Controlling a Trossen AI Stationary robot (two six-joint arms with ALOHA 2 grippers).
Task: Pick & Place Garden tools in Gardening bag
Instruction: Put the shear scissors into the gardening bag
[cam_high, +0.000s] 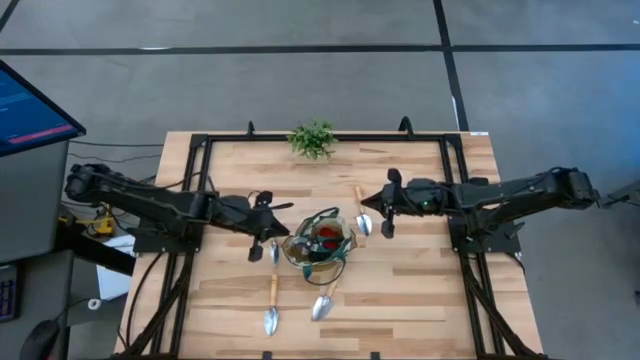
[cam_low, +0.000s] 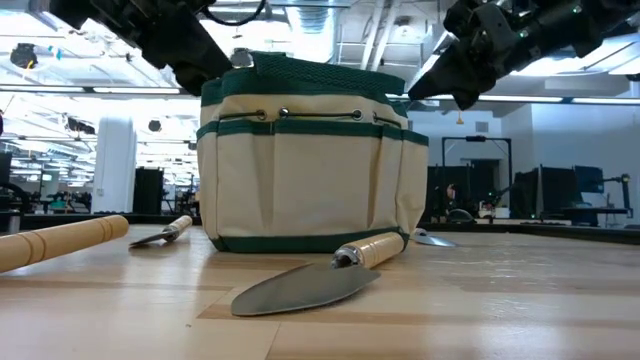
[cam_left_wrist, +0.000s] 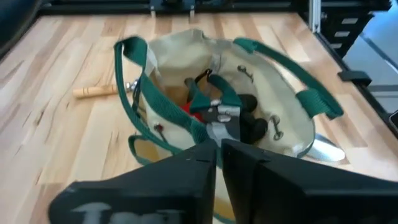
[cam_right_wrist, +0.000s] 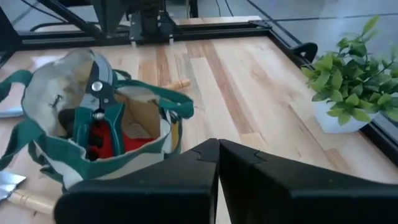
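Observation:
The tan gardening bag (cam_high: 318, 243) with green trim stands upright on the table's middle, mouth open. Inside lie pruning shears (cam_left_wrist: 214, 112) and a red-and-black item (cam_right_wrist: 104, 140). Three wooden-handled trowels lie flat around the bag: one (cam_high: 362, 214) on its right, two (cam_high: 271, 305) (cam_high: 325, 298) in front of it. Another silver blade (cam_high: 275, 251) lies at the bag's left. My left gripper (cam_left_wrist: 217, 148) hovers shut over the bag's left rim. My right gripper (cam_right_wrist: 217, 147) hangs shut to the right of the bag, above the trowel there. Neither holds anything.
A leafy green plant (cam_high: 312, 139) in a white pot stands at the far edge, behind the bag. Black frame rails (cam_high: 455, 190) run along the table's left, right and far sides. Bare wood lies at the near right.

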